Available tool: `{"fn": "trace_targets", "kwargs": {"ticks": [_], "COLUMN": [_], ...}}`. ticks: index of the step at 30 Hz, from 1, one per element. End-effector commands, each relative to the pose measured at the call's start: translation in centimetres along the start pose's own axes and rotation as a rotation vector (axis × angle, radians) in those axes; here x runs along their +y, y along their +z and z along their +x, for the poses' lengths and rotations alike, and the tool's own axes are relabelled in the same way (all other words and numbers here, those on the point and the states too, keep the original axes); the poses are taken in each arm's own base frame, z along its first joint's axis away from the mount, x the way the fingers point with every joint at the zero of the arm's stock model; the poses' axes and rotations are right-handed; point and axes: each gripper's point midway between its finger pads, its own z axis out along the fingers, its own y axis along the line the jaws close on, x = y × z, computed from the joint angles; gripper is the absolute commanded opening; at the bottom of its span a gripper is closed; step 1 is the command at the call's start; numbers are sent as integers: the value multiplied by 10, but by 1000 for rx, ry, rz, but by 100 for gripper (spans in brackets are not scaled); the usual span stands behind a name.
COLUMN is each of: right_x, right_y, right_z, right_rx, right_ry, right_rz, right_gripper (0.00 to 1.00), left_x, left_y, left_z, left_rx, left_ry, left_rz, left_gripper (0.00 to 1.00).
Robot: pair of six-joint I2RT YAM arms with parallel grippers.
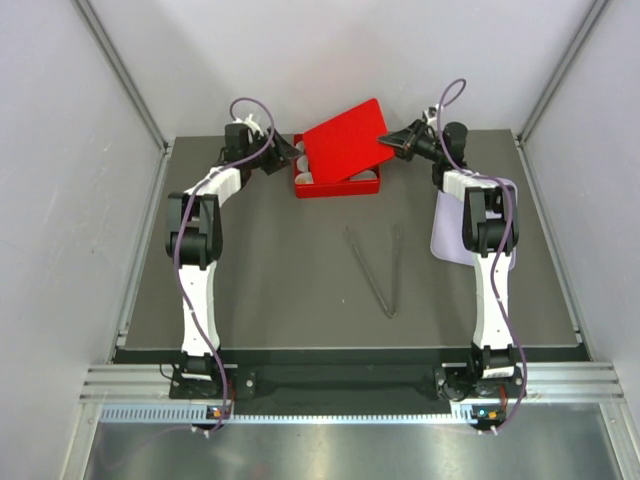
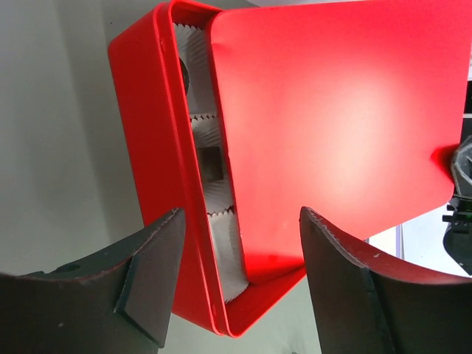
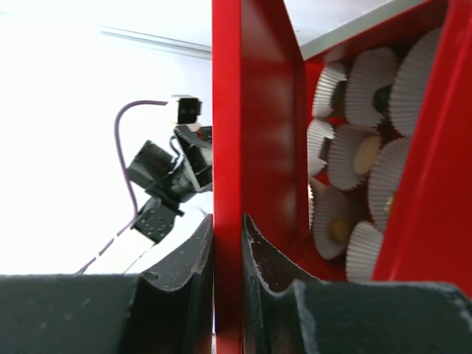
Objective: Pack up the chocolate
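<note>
A red box (image 1: pixel 336 184) stands at the back middle of the table. Its red lid (image 1: pixel 345 138) lies tilted over it. My right gripper (image 1: pixel 386 142) is shut on the lid's right edge (image 3: pixel 227 147). Under the lid, white fluted paper cups (image 3: pixel 346 158) hold the chocolate: tan pieces (image 3: pixel 366 153) and a dark piece (image 3: pixel 382 96). My left gripper (image 1: pixel 289 158) is open at the box's left end. In the left wrist view its jaws (image 2: pixel 240 280) stand either side of a corner of the box (image 2: pixel 147 147) and lid (image 2: pixel 332 110), without touching.
Metal tongs (image 1: pixel 378 270) lie open on the dark mat in the middle. A pale sheet (image 1: pixel 446 238) lies under the right arm. White walls and metal rails close in the table on three sides.
</note>
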Motion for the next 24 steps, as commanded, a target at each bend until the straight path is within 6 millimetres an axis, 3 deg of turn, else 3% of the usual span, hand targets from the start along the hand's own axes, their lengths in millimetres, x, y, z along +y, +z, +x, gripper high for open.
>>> {"fn": "trace_targets", "kwargs": {"ticks": [1,11,17,24], "right_x": [51,77,69,59], "right_y": [-6,-8,2,17], "right_z": [-9,-12,1,11], "right_rx": [-19,-51,-41,-56], "right_ry": [-66,-39,-6,30], "right_rz": [-136,-228,-222,-217], "right_gripper": [0,0,0,0], "left_x": [-49,-62,-63,-45], "left_y": [-23,-33,-40,-54], "left_z": [-35,-43,-49,-58], "left_rx": [-68,-84,-103,-137], "left_ry": [66,68,52,2], "left_rz": [76,87,86,61], "left_gripper": [69,68,66,65]}}
